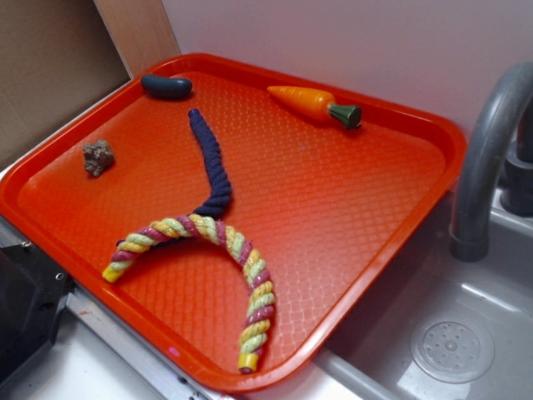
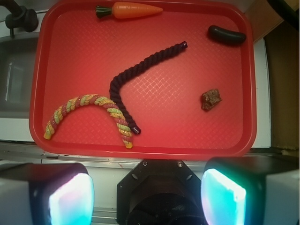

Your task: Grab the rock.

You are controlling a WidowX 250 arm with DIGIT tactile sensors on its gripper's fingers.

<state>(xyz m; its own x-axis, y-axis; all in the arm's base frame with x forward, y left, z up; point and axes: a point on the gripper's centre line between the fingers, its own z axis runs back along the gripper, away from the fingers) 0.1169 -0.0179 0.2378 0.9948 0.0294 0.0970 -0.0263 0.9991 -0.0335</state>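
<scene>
Wrist view: my tool (image 2: pixel 147 194) hangs high above the red tray (image 2: pixel 37 84), pads spread wide w/ nothing between them. The rock (image 2: pixel 211 99), a small bumpy brown lump, lies alone to the right, below the dark oblong piece (image 2: pixel 227 35). I'd center over it, then descend straight & close gently.

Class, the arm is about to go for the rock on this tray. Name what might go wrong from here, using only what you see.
1. The rock is small and bumpy, so the open claw, high above the tray, may close off-centre and flick it away.
2. The dark oblong piece in the same corner might be grabbed by mistake.
3. The textured tray is shallow; a deep descent may jam the fingertips against it.
</scene>
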